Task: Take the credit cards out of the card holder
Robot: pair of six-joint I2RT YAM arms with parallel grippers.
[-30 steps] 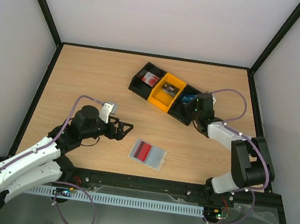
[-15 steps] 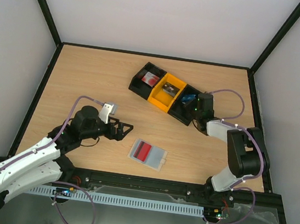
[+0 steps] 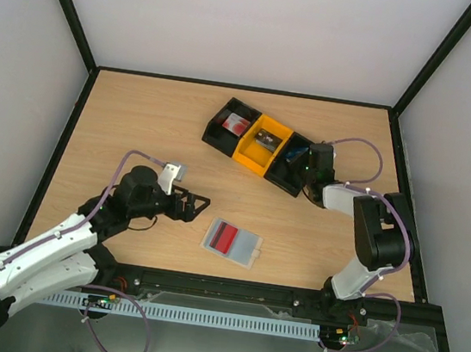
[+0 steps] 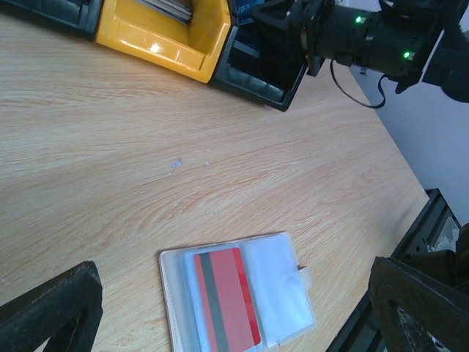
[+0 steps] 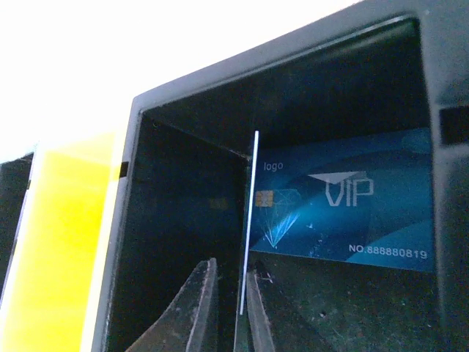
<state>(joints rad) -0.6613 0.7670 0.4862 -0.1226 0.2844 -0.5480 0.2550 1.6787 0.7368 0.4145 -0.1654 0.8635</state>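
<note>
The card holder (image 3: 245, 248) lies open and flat on the table near the front, with a red credit card (image 3: 224, 237) with a dark stripe in its left pocket. In the left wrist view the card holder (image 4: 284, 293) and red card (image 4: 226, 301) lie just below my open, empty left gripper (image 4: 234, 304), which hovers left of the holder (image 3: 197, 203). My right gripper (image 3: 300, 160) is down in the tray's right black compartment. Its jaws (image 5: 231, 268) are narrowly parted; a thin card (image 5: 249, 220), seen edge-on, stands between them against the right finger. A blue VIP card (image 5: 344, 202) lies there.
The black-and-yellow three-compartment tray (image 3: 227, 105) stands at the back middle; its left black and yellow compartments each hold a card. The right arm and its cable (image 4: 366, 40) reach over the tray's right end. Black frame rails border the table.
The right arm's elbow has folded in closer to the tray, while its gripper stays in the right compartment. The left gripper has barely shifted. The card holder has not moved.
</note>
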